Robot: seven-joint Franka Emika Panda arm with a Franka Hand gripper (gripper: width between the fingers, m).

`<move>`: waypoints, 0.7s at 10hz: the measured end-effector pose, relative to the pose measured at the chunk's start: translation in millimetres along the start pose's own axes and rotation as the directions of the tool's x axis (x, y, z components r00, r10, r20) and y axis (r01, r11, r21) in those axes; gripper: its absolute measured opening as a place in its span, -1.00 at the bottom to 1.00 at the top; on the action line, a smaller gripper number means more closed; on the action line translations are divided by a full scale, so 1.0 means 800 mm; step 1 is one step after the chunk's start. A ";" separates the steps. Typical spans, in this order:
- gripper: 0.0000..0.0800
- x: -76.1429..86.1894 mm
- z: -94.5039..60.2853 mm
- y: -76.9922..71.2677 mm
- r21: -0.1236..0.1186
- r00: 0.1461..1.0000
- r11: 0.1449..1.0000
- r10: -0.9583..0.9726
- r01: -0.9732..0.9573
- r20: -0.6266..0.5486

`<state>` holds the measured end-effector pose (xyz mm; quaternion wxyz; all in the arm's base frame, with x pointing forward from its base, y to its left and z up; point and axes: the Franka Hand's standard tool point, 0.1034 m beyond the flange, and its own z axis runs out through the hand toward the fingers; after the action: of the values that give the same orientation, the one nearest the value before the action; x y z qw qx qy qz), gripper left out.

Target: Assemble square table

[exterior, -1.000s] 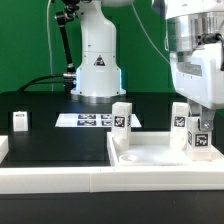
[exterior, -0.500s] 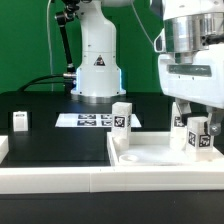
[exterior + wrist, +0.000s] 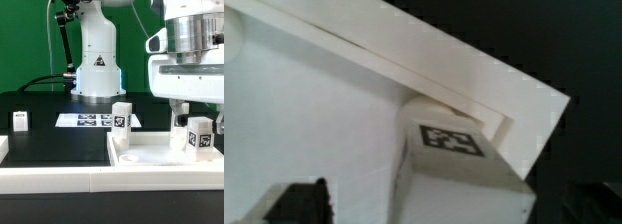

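The square table top (image 3: 150,158) lies white at the exterior view's lower right, recessed face up. Tagged leg pegs stand upright on it: one at its far left corner (image 3: 122,117), one at the near right (image 3: 202,136), and a third behind that (image 3: 180,122). A fourth peg (image 3: 19,121) lies loose on the black board at the left. My gripper (image 3: 196,108) hangs open around the near right peg, clear of it. In the wrist view the peg (image 3: 459,150) stands in the top's corner (image 3: 313,100), between the dark fingertips (image 3: 295,202), with my open gripper (image 3: 441,205) holding nothing.
The marker board (image 3: 88,120) lies flat behind the table top. A long white rail (image 3: 50,177) borders the front of the black board. The arm's white base (image 3: 97,62) stands at the back, with cables to its left.
The gripper has opened and let go of the near right peg. The peg stays upright in the top's corner.
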<state>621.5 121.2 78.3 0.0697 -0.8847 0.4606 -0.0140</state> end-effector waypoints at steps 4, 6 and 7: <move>0.62 -0.005 0.002 -0.005 0.000 0.971 0.971 -0.239 0.239 0.000; 0.62 -0.006 0.002 -0.005 -0.008 0.926 0.926 -0.377 0.377 -0.003; 0.62 -0.007 0.003 -0.005 -0.012 0.905 0.905 -0.425 0.425 -0.004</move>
<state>621.8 128.2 77.0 0.0587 -0.9641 0.2573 -0.0290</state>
